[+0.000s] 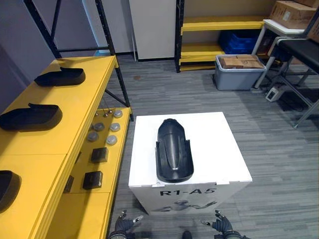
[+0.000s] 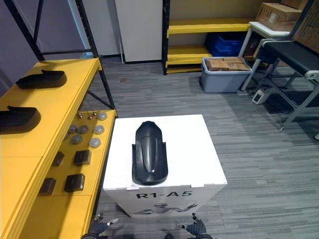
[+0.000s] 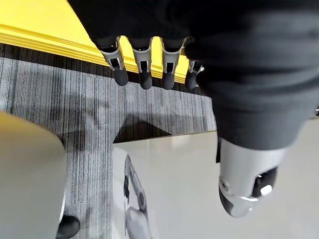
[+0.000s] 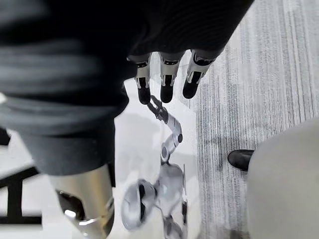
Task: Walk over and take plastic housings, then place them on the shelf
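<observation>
A long black plastic housing [image 1: 173,149] lies on top of a white box [image 1: 214,154] straight ahead of me. Three more black housings rest on the yellow shelf [image 1: 75,107] to my left: one at the far end [image 1: 60,76], one in the middle [image 1: 31,117] and one at the near edge [image 1: 7,187]. My left hand [image 1: 122,223] and right hand [image 1: 220,224] hang low in front of the box, below its top. The left hand's fingers [image 3: 143,64] are straight and hold nothing. Those of the right hand [image 4: 167,82] are straight and empty too, beside the box's printed front.
The shelf's lower tier carries round grey discs [image 1: 103,130] and small black blocks [image 1: 92,179]. Across the grey floor stand a grey bin [image 1: 240,73] with a cardboard box in it, a second yellow rack [image 1: 219,25] holding a blue crate [image 1: 239,41], and a metal-framed stand [image 1: 294,64] at right.
</observation>
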Controlling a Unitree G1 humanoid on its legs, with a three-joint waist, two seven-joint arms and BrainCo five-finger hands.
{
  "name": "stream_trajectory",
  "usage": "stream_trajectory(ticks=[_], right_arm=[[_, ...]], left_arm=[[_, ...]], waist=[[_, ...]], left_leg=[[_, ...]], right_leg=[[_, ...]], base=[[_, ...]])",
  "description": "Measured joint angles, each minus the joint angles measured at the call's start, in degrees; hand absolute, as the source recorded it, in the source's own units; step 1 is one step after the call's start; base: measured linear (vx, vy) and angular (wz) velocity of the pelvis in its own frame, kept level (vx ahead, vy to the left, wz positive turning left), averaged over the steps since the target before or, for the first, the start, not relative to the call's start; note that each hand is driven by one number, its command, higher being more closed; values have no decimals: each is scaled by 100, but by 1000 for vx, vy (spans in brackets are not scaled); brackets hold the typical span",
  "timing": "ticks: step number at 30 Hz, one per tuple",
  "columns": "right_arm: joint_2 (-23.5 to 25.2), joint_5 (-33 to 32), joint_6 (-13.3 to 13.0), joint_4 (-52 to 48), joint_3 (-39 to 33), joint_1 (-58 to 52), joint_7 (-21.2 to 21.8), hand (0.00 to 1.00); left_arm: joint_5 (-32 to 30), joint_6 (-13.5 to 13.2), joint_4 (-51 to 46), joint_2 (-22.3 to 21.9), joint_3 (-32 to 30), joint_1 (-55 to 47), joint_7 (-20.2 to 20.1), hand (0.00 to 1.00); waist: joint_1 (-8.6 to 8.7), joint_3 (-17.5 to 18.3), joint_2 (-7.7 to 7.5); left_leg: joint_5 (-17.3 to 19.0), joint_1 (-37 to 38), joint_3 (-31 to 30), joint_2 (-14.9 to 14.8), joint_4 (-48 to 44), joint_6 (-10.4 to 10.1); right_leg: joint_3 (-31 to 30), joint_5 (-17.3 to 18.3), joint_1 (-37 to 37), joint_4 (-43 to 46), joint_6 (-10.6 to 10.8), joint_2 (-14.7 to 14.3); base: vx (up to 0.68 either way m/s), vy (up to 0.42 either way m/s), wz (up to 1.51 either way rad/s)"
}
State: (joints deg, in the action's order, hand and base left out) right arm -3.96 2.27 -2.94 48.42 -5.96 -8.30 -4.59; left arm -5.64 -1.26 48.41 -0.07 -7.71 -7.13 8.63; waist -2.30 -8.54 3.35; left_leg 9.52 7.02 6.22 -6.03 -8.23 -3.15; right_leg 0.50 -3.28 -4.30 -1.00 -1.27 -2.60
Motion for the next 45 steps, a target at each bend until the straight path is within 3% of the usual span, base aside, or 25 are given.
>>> stream_trajectory(ticks=[6, 8, 11, 16, 22, 25, 30, 39, 45], right_arm=[[-113, -247, 59, -1777, -1032, -550, -224, 0], [-361, -242, 94, -3234, -1476, -749, -338, 0], [-727, -126, 84, -4622, -1871, -868, -397, 0], [-1241, 28, -17, -5778, -1424, -495, -261, 0], [-1881, -147, -360, -5891, 156, 560, 284, 0], [-1895, -144, -510, -5814, 718, 1146, 456, 0], [-1629, 200, -474, -4931, 1057, 1775, 405, 0], [-310, 2192, 297, -3709, 987, 1762, -150, 0], [88, 3052, 716, -3418, 607, 1533, -539, 0]], left_arm=[[124, 0, -525, -2, -268, -226, -11, 0], [125, -6, -705, 24, -357, -356, -34, 0], [146, -17, -740, 37, -408, -506, -90, 0], [221, -37, -584, 107, -352, -719, -243, 0], [227, -119, -407, 294, 152, -577, -412, 0], [220, -192, -399, 314, 285, -553, -435, 0], [220, -233, -346, 362, 473, -415, -423, 0], [216, -158, -338, 323, 435, -240, -337, 0], [194, -98, -348, 227, 360, -226, -207, 0]], waist=[[7, 15, -32], [22, 67, -97], [28, 278, -198], [147, 422, -324], [139, 451, -284], [106, 430, -259], [-64, 330, -234], [-147, 125, -237], [-149, 104, -224]], left_leg=[[-11, 75, 149, -10, 34, -20], [-10, 77, 184, 1, 46, -22], [0, 54, 258, -9, 114, -28], [-7, 102, 330, -27, 216, -23], [-52, 99, 311, 79, 190, 44], [-104, 73, 243, 135, 193, 105], [-143, -66, 24, 196, 223, 147], [-324, -178, -371, 209, 513, 120], [-341, -177, -493, 235, 513, 139]], right_leg=[[11, 110, -71, -20, 83, 19], [12, 208, -26, 70, 99, 40], [55, 356, 56, 49, 96, 37], [11, 274, 54, 38, 33, 4], [-21, 250, 22, 32, 62, 52], [12, 183, -39, -80, 74, 105], [114, -44, -86, -400, 86, 141], [501, -77, 29, -398, 67, 156], [646, -76, -18, -398, 68, 167]], base=[[98, 50, -1], [11, 43, -1], [-17, 1, 7], [28, 6, -3], [20, 32, -4], [-47, 36, 13], [-90, 34, 14], [-20, 4, 18], [24, 20, 11]])
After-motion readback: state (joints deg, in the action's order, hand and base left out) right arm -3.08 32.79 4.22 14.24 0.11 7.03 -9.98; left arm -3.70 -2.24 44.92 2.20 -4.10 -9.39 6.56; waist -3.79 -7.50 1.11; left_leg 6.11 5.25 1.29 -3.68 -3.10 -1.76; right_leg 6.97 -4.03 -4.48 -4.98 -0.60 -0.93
